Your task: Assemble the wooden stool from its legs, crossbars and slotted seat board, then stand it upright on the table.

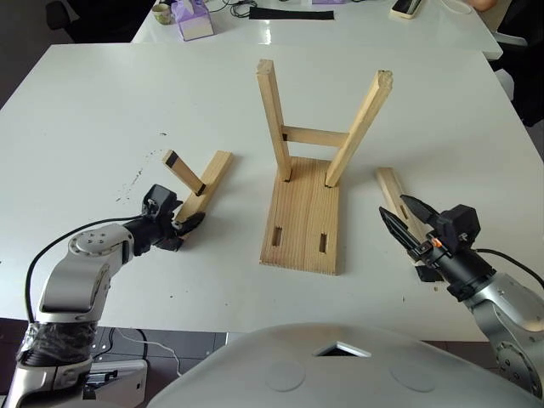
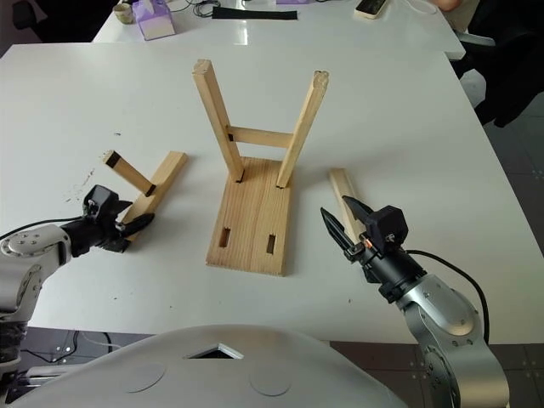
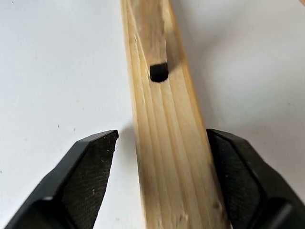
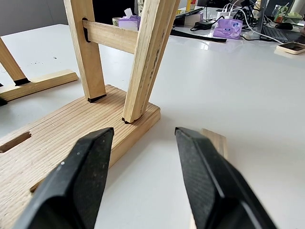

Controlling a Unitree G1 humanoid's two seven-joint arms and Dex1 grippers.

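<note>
Smooth silver-grey rounded shells cover the humanoid's left arm (image 1: 81, 272) and right arm (image 1: 510, 310), both ending in black wrist hardware. The left gripper (image 1: 189, 221) and right gripper (image 1: 396, 208) each carry two tapering matte-black fingers (image 4: 81, 176) with finely grained, faceted faces. A boxy black camera module (image 1: 459, 225) tops the right wrist, an orange spot (image 1: 433, 242) beside it. A thin black cable (image 1: 34, 259) loops along the left arm, whose upper section wears crinkled black wrap (image 1: 55, 340).

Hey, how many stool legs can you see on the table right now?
4. Two legs stand slotted in the seat board, joined by a crossbar. A third leg lies at left, inside the open left hand. The fourth leg lies at right, by the right hand.
</note>
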